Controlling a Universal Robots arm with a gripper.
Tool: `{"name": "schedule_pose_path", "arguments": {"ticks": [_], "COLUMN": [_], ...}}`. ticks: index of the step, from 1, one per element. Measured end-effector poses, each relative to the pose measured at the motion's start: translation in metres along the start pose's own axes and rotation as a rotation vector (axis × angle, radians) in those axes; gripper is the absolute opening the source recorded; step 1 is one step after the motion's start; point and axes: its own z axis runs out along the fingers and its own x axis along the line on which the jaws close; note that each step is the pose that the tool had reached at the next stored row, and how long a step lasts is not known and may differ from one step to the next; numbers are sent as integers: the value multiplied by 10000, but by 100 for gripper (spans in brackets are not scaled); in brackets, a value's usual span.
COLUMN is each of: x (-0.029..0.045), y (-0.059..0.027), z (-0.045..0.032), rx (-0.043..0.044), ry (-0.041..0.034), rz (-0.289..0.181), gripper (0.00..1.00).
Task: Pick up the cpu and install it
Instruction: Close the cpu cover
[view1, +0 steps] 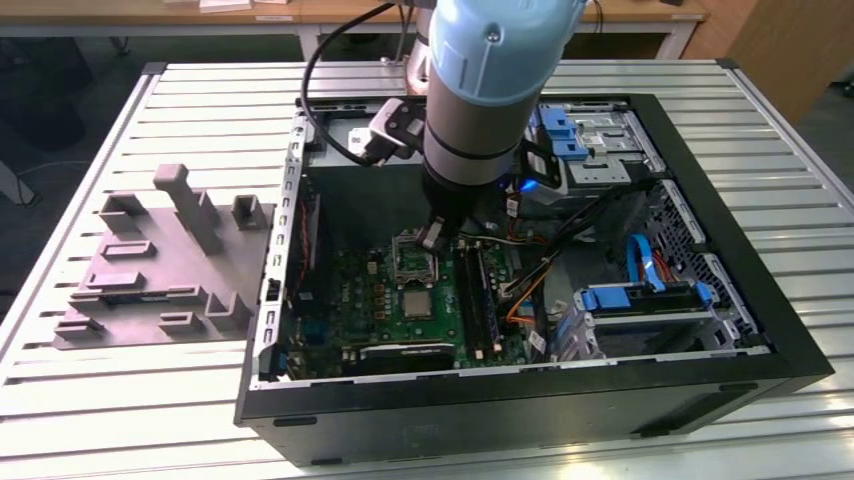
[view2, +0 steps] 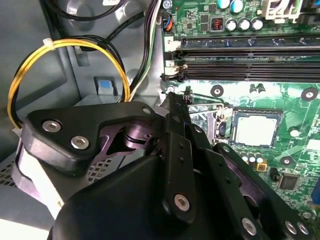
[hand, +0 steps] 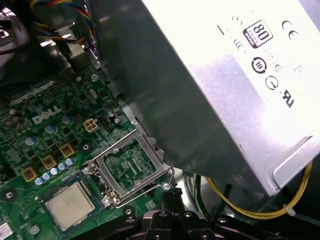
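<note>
Cpu (hand: 70, 202) lies flat in its socket on the board, nothing gripping it, so I judge we're at the seating end of the install. Gripper (hand: 172, 197) hangs just above the edge of the open frame (hand: 131, 165), beside the chip. It's closed. Supply box (hand: 225, 75) crowds close alongside. Any next move calls for a straight path and no side load on the chip. Tray (view1: 147, 270) sits outside the case.
</note>
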Motion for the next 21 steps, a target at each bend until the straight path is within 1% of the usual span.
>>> {"name": "schedule_pose_path", "arguments": {"ticks": [5,7,9,13,21], "x": [0,-1,-3,-8,-39], "y": [-1,-3,-7,-10,6], "z": [4,7,9,18,110], "rx": [-4,-18,-6,-3,-3], "ry": [11,34,57,62,63], "rz": [-38,-132,-139,-139,-139], "gripper": [11,11,11,11,11]}}
